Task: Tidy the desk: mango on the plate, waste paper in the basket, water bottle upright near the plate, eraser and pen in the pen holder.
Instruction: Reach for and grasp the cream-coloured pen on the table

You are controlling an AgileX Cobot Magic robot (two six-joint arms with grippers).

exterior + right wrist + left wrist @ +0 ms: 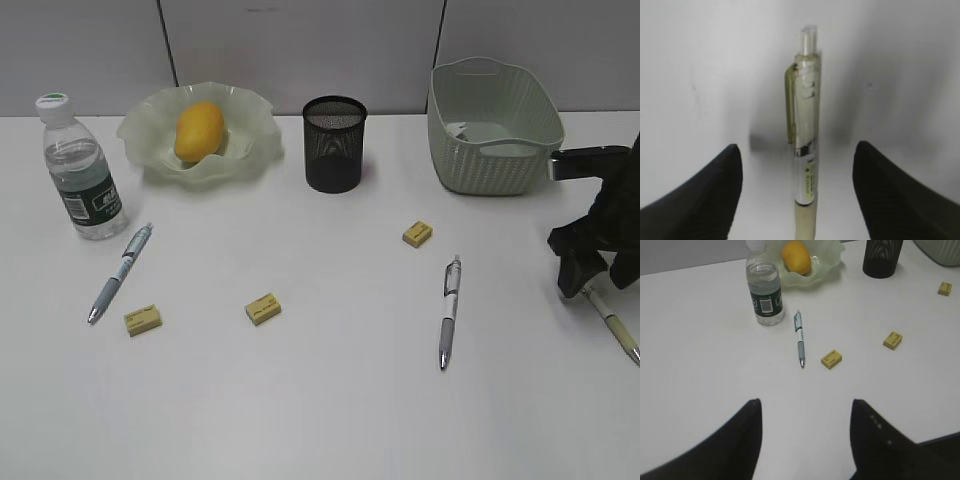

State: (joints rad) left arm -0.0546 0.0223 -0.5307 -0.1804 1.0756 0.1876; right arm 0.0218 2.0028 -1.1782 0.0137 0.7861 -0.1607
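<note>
Hovering low over the smooth white desk (pixel 330 400), my right claw (pixel 597 285) stands with its two dark, blunt fingers (pixel 700 200) spread wide on either side of a pale yellow-green pen (pixel 805 150), gripping nothing; the pen lies flat between them, a slim translucent barrel with a clip and a clear push-button at the far end, and neither finger touches it that I can see. In the exterior view this pen pokes out from under my claw at the right edge of the desk, just in front of the basket (pixel 495 125), a pale green plastic tub with a woven pattern and cut-out handles. My left claw (pixel 805 440) is also open and empty, its black fingers wide apart above bare tabletop. Ahead of it lies a blue-grey pen (pixel 799 339), and just beside that a small yellow block eraser (pixel 831 359); a second eraser (pixel 893 340) sits farther right and a third (pixel 945 288) nearer the basket. The water bottle (pixel 80 170), clear ribbed plastic with a dark green label, stands upright near the plate (pixel 150 135), a translucent green dish with a ruffled rim that already cradles the smooth yellow-orange mango (pixel 198 130). The black wire-mesh pen holder (pixel 334 143) stands between plate and basket. Another silver-grey pen (pixel 449 310) lies mid-desk, well apart from my right claw, with open tabletop between.
</note>
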